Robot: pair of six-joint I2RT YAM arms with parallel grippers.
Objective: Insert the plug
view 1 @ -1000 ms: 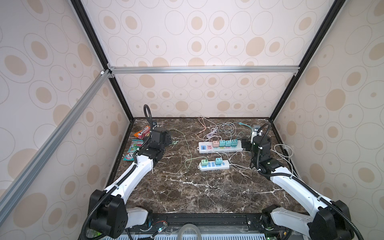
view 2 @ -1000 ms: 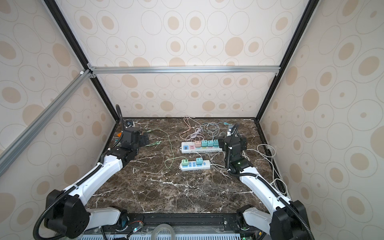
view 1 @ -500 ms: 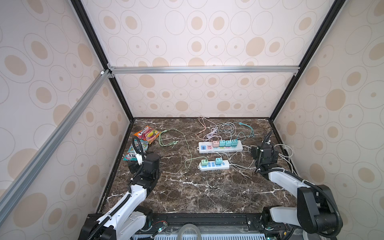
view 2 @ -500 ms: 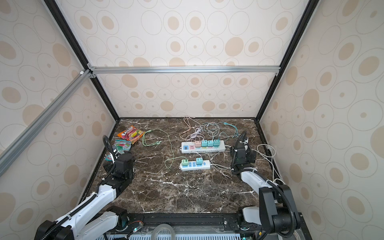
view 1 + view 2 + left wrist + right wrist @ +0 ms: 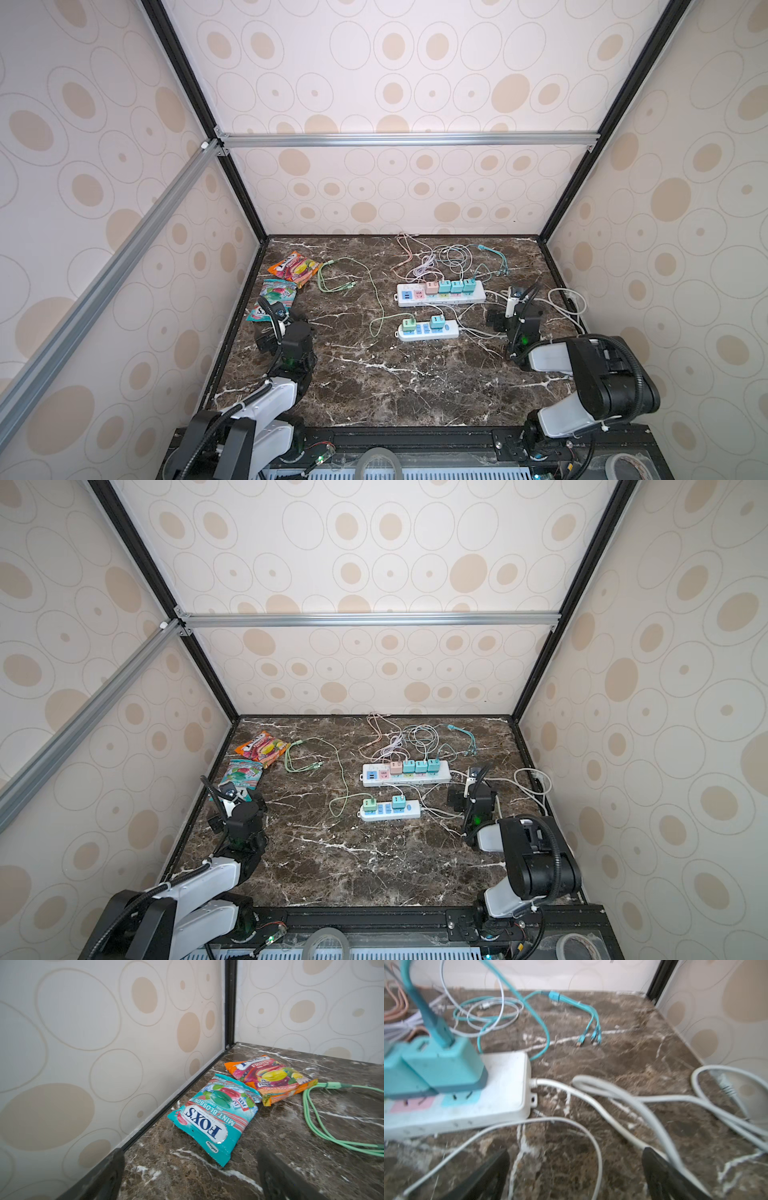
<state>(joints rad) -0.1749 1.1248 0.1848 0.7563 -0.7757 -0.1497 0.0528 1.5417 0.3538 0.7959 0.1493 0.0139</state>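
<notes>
My left gripper [image 5: 190, 1169] is wide open and empty, low over the worktop [image 5: 291, 1147] by the left wall. Straight ahead of it I see a teal candy bag [image 5: 214, 1118]. An orange candy bag [image 5: 270, 1078] touches it from behind, and a green cable [image 5: 311, 1124] lies beside them. The plugs are well apart from this gripper, mid-worktop.

The near power strip [image 5: 455, 331] carries a green plug [image 5: 408, 323] and a teal plug [image 5: 436, 321], both seated. The far power strip [image 5: 478, 296] carries a row of four, a pink plug [image 5: 432, 286] then three teal, all seated.

My right gripper [image 5: 575, 1167] is also wide open and empty, low near the far strip's right end. The end plug [image 5: 444, 1064] is nearest it, seated, ahead of the fingers and apart, not between them. White cords [image 5: 643, 1105] trail under and in front of this gripper. The right wrist view is blurry.
</notes>
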